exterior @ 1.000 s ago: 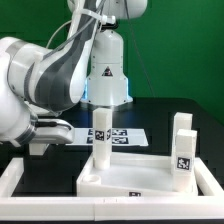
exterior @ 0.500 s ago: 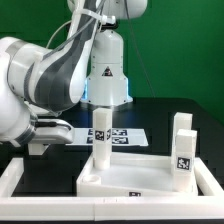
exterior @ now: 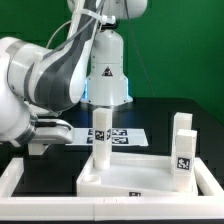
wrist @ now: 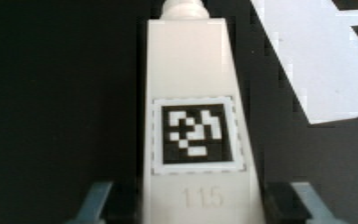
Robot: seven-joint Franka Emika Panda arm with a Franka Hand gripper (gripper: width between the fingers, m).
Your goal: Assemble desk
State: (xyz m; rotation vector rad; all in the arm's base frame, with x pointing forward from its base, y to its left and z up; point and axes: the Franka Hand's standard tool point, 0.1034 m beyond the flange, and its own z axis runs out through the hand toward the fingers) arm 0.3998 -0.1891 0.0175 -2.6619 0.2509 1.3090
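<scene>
Exterior view, left to right: arm (exterior: 45,80) fills the left, gripper visible at the lower left. Marker board (exterior: 125,136) flat on the black mat behind centre. Top panel (exterior: 135,172) lies in the white rail's (exterior: 15,180) corner with 1 leg (exterior: 101,140) upright on it; 2 more legs (exterior: 182,148) stand at right. Wrist view: a tagged leg (wrist: 197,110) sits between both fingers (wrist: 98,200), each touching its side, clamped on it.
</scene>
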